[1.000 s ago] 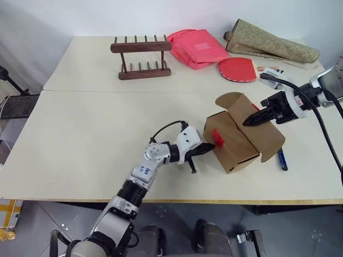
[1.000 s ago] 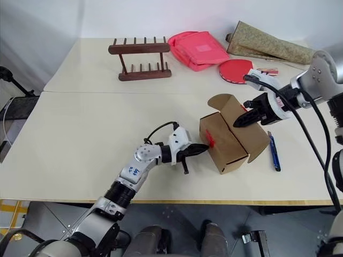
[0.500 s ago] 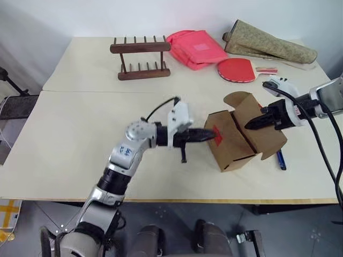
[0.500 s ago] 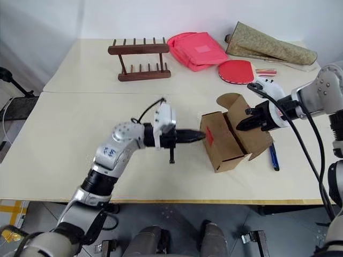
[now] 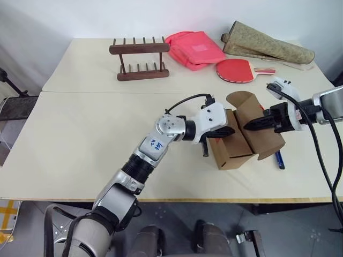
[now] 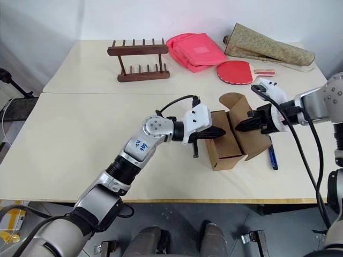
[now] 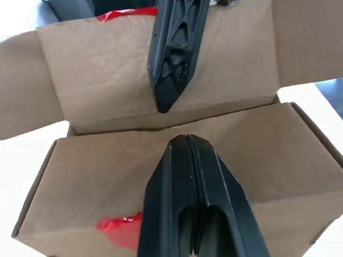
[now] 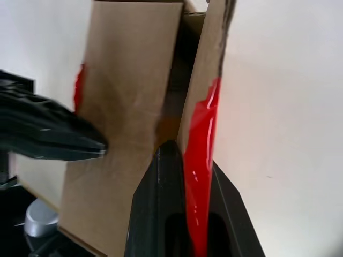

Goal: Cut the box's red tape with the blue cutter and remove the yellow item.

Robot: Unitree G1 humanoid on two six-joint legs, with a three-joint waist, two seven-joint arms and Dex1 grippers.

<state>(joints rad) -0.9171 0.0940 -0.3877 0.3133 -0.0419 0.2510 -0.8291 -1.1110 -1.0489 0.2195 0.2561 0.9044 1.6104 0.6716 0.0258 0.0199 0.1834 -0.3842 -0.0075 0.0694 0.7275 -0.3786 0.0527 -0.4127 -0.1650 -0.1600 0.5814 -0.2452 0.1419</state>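
1. Head views: the cardboard box (image 5: 236,140) sits on the table (image 5: 80,139) with its flaps already apart, so the tape looks cut. A second ago the left gripper (image 5: 228,130) lay low against the box's near face; it has since risen to the top edge, fingers pressed together and holding nothing. The right gripper (image 5: 252,125) pinches the far flap. The blue cutter (image 5: 281,159) lies just right of the box.
2. Left wrist view: the closed fingers (image 7: 195,214) point over the box's near wall, where torn red tape (image 7: 120,230) clings. I judge the next step is to pull the flaps further apart.
3. Right wrist view: the fingers (image 8: 166,214) clamp the flap, tape (image 8: 201,160) running along its edge. The yellow item is hidden.
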